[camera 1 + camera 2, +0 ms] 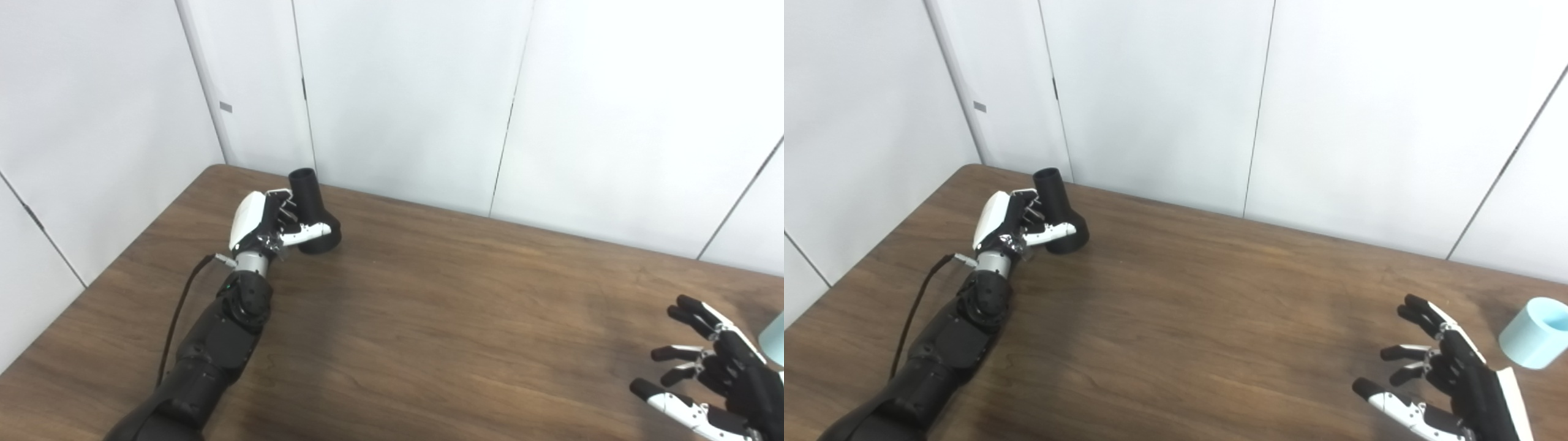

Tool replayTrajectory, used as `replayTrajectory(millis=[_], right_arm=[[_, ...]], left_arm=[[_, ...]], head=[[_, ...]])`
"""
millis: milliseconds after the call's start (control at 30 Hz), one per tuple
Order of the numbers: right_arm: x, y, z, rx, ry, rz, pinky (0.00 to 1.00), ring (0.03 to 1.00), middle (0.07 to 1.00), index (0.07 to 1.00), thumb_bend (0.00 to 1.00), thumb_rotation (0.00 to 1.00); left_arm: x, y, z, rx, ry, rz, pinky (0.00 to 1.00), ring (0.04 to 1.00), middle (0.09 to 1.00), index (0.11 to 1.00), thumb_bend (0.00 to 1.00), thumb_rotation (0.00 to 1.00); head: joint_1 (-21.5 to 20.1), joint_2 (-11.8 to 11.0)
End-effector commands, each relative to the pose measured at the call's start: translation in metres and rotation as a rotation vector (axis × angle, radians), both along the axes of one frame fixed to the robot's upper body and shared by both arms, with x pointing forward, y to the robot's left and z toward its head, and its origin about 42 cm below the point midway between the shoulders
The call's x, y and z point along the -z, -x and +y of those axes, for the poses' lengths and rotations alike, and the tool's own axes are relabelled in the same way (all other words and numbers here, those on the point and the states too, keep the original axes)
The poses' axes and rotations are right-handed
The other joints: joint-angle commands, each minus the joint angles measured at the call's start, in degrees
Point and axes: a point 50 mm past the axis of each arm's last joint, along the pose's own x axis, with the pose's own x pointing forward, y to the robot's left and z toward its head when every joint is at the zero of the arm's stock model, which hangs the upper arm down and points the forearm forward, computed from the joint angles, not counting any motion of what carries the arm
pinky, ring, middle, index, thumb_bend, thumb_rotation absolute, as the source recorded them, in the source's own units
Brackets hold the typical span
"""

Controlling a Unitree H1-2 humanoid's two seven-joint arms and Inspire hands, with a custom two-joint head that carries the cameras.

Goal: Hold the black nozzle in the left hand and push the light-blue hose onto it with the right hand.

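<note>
The black nozzle (313, 213) stands upright on the brown table at the far left, narrow tube on top and wide base below. My left hand (269, 220) is wrapped around it, thumb across its base; it also shows in the right eye view (1017, 225) with the nozzle (1061, 211). The light-blue hose (1534, 332) is a short tube standing upright at the table's right edge; in the left eye view only its edge (775, 334) shows. My right hand (1442, 380) is open, fingers spread, just left of the hose and not touching it.
The brown wooden table (429, 318) spans the view. White wall panels (404, 98) stand right behind its far edge, close to the nozzle. A black cable (180, 306) runs along my left forearm.
</note>
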Motion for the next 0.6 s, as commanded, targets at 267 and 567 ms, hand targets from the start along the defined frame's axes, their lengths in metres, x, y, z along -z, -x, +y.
replayTrajectory(millis=[267,567], right_arm=[[-0.019,-0.004,0.011,-0.025,-0.036,-0.074,0.40,0.610,0.840,0.859,0.53,0.00],[0.010,-0.018,0.001,-0.037,-0.069,-0.121,0.48,0.611,0.823,0.859,0.62,0.00]], left_arm=[[0.051,0.037,-0.061,0.316,-0.058,0.113,0.41,0.449,0.498,0.474,0.50,0.00],[0.052,0.065,-0.143,0.676,-0.016,0.051,0.33,0.382,0.451,0.519,0.50,0.00]], head=[[-5.8,1.4],[-14.6,3.2]])
